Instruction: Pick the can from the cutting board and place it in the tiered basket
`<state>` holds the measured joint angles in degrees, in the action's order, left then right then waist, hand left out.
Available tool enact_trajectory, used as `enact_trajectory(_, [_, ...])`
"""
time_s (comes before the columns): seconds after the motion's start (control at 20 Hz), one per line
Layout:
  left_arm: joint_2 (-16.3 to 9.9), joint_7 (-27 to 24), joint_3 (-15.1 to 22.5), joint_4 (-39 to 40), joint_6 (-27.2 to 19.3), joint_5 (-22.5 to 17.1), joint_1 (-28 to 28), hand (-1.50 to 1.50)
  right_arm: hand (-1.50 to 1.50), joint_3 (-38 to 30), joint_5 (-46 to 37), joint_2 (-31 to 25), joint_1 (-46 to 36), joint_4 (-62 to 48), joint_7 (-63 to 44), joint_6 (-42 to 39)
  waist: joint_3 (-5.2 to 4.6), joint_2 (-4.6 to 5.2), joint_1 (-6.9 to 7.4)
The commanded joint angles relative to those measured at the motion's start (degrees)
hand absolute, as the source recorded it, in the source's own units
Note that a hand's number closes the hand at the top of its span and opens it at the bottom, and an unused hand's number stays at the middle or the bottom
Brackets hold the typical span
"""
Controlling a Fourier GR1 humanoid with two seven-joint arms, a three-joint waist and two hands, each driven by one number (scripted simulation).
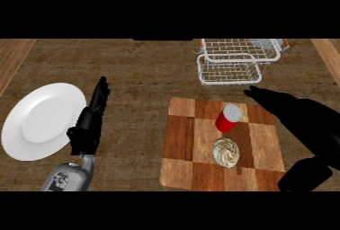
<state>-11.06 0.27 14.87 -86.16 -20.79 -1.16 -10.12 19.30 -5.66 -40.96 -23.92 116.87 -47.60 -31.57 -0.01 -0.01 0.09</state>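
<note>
A red can (pixel 227 119) stands on the cutting board (pixel 182 148), the right robot hand (pixel 282 104) open beside it, the left robot hand (pixel 90 123) straight-fingered near a white plate (pixel 40 121)

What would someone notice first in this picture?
Probably the bright red can standing on the checkered wooden cutting board in the middle, with a cream swirly thing just below it. Next, the big white plate at the left and the white wire basket at the top.
</note>
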Motion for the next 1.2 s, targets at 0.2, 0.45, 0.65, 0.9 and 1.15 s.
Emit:
enact_trajectory(0.2, [0.36,2.31,-1.4,-3.26,2.36,1.04,0.56,0.0,-1.5,1.01,-11.29,3.4,-0.24,-1.15,5.71,-4.84,0.01,-0.04,0.13])
enact_trajectory(0.45, [2.43,1.54,-0.82,-3.67,1.26,3.94,2.29,0.0,-1.5,-0.23,-16.93,8.15,-2.15,-5.98,5.14,-5.54,0.0,-0.01,0.21])
enact_trajectory(0.65, [0.38,3.23,-3.62,-4.81,3.57,2.83,2.63,0.0,-1.5,-4.54,-19.65,5.94,5.34,-6.8,11.93,-2.99,0.03,-0.05,-0.03])
enact_trajectory(0.9, [2.31,2.26,-5.16,-1.41,5.34,3.37,0.22,0.0,-1.5,-3.31,-22.91,12.22,5.42,-8.88,11.16,-5.25,0.0,-0.01,-0.08])
enact_trajectory(1.15, [4.55,2.05,-5.72,-1.05,4.64,4.55,-0.47,0.0,-1.5,-5.23,-28.2,11.43,6.08,-17.06,24.24,-2.42,0.02,0.05,0.08])
